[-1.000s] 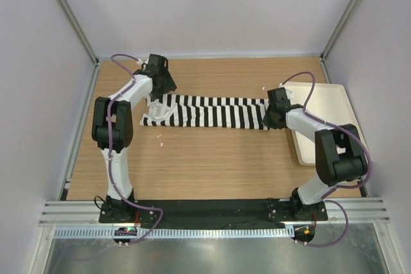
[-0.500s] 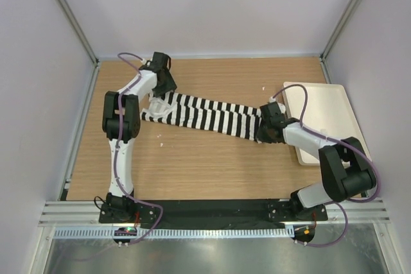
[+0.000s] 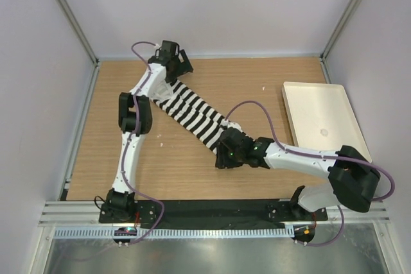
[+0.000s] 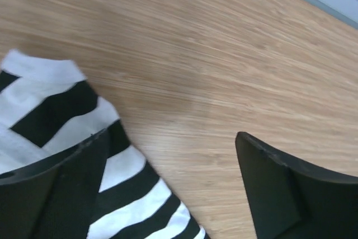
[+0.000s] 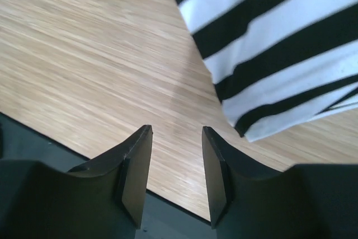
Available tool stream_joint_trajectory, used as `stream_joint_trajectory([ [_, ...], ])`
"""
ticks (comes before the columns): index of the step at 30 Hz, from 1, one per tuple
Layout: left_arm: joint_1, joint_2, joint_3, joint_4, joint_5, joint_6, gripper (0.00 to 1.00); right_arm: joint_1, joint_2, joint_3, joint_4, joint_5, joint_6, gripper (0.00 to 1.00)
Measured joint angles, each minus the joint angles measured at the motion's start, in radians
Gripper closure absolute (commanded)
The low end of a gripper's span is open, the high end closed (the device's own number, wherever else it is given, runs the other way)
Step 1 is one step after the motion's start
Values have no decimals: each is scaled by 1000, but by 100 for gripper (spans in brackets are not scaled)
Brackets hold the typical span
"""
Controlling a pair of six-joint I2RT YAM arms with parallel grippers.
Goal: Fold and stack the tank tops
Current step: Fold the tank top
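Your left gripper (image 4: 170,144) gapes wide, right gripper (image 5: 176,132) narrowly parted, both empty; straighten the striped black-and-white cloth tank top (image 3: 192,110) before pinching its corners.

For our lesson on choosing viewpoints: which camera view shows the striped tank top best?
The top external view: it shows nearly the whole length of the tank top, lying stretched out diagonally. The left wrist view catches only one striped corner, and the right wrist view only one striped end.
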Motion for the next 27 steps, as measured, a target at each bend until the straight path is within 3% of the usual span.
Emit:
stream_joint_trajectory([
  [5, -23, -66, -89, 48, 23, 36, 2, -11, -1, 114, -31, -7, -54, 52],
  [14, -9, -620, -591, 116, -38, 23, 3, -308, 152, 407, -53, -208, -254, 53],
  [19, -8, -1028, -966, 212, -96, -46, 4, -393, 368, 597, -86, -291, -340, 53],
  [22, -8, -1164, -1170, 241, -121, -75, 4, -419, 484, 684, -116, -305, -370, 53],
  [27, -6, -1262, -1461, 253, -130, -121, 5, -443, 618, 802, -182, -298, -408, 53],
])
